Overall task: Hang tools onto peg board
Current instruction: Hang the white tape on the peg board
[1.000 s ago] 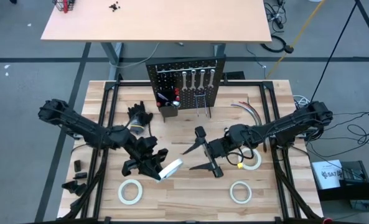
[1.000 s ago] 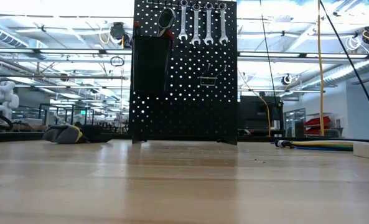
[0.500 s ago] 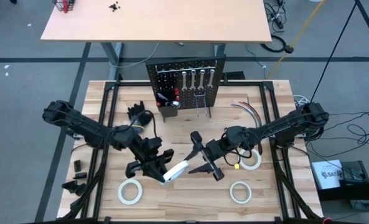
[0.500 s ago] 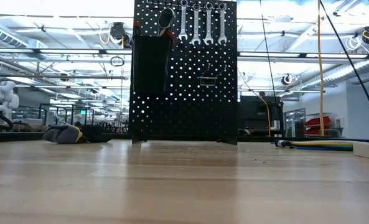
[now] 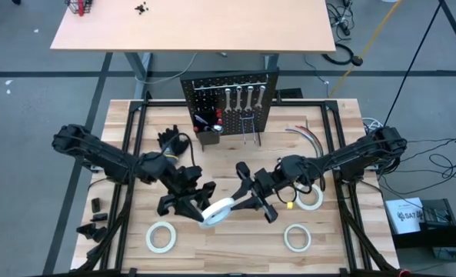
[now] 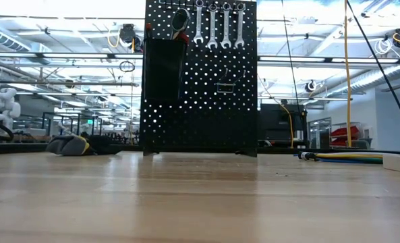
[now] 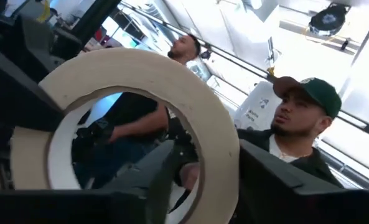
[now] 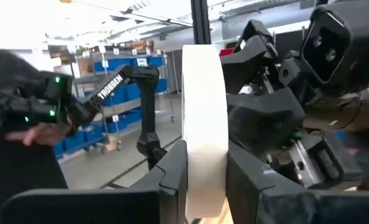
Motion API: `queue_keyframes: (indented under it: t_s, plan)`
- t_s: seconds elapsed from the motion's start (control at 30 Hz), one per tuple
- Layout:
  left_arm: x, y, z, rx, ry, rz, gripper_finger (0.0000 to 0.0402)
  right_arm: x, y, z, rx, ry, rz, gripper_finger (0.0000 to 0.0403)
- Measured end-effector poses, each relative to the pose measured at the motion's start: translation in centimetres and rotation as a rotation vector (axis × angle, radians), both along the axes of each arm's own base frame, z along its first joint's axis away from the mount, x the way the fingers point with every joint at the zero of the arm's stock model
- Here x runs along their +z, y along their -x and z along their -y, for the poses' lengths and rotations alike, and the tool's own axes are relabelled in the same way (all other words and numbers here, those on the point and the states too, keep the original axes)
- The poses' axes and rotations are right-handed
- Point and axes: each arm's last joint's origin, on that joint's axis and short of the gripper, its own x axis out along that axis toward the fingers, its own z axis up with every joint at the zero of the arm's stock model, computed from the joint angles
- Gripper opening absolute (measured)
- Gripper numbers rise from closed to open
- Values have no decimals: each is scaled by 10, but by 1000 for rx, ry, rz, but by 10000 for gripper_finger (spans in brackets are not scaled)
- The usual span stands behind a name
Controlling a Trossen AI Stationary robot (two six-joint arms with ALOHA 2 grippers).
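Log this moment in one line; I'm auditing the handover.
phase: handover | tape roll: between grippers | right gripper: shut on roll | left gripper: open

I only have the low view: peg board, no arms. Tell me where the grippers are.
Observer: Both are mid-table in front of the peg board, the left gripper facing the right gripper.
Operator: Report what's between them.
Observer: A white tape roll, up on edge; the right gripper's fingers pinch its band.
Operator: Count the other rolls.
Observer: Three other rolls lie flat on the table, nearer the front edge.
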Motion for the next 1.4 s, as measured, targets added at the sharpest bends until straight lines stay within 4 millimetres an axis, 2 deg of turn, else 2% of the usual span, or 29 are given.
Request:
queue_keyframes:
  t_s: [0.13,0.4,0.67,0.83,0.97,1.1,1.23,1.4]
  plan:
    - [2,2,-9,-68,-49,21,198,6,4,-1,7,-73,-24,68]
    - [-2,-3,-37,-103,-88,-30,204,33,31,-5,13,-98,-21,68]
    - [-17,-10,-66,-8,-166,-150,205,45,79,-12,-297,-29,-223,68]
    - [-22,-5,-76,156,-238,-231,205,48,113,-14,-453,-22,-338,68]
    - [-14,9,-76,321,-331,-218,205,34,136,-3,-548,-79,-424,68]
    - [-6,22,-70,459,-419,-210,205,3,153,15,-593,-192,-454,68]
    - [-7,28,-68,490,-447,-244,205,-21,161,31,-621,-264,-373,68]
    - [-12,27,-67,489,-459,-291,205,-44,164,52,-680,-223,-347,68]
